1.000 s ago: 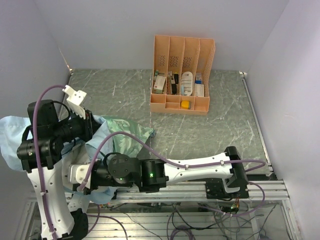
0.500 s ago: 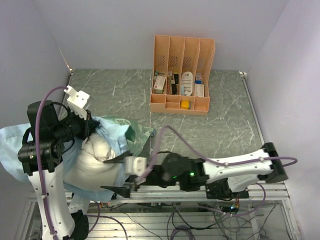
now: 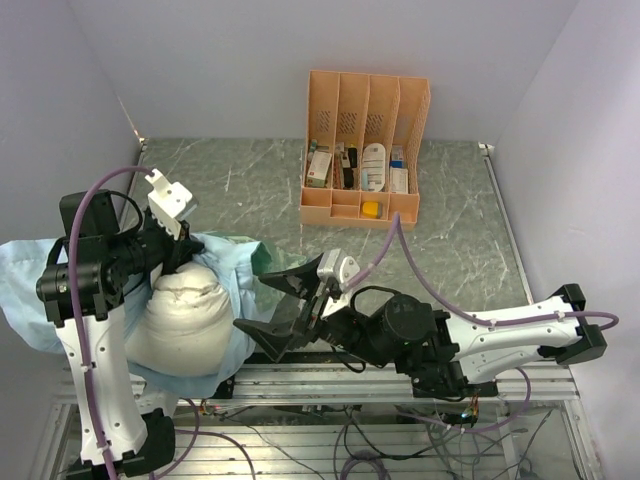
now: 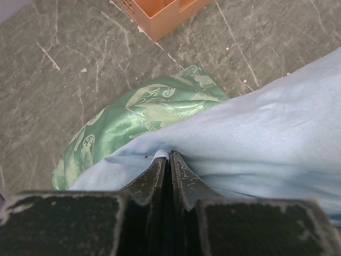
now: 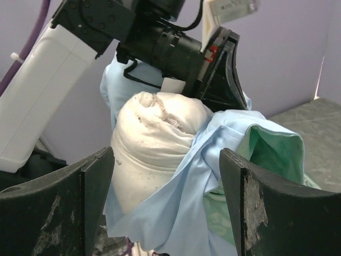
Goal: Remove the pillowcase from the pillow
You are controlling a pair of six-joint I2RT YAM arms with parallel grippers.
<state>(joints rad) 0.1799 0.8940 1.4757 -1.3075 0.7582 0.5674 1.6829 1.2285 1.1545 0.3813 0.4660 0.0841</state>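
Blue cloth of the pillowcase [image 4: 256, 133] is pinched in your left gripper [image 4: 170, 158]; the half-bared pillow [image 3: 185, 310] sits at the near-left edge of the table [image 3: 440, 220]. Your right gripper [image 3: 283, 305] (jaws spread wide) may catch cloth along with stuffing, stalling the pull

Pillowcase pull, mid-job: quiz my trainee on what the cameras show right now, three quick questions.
1. True or false: the left gripper is shut on the pillowcase.
2. The right gripper is: A) open, holding nothing; B) shut on the pillowcase; C) shut, holding nothing.
3. Short answer: is the pillow fully out of the pillowcase?

Key: 1 true. 2 A. 3 No: its off-white end is bare, but light blue cloth lies around the rest.
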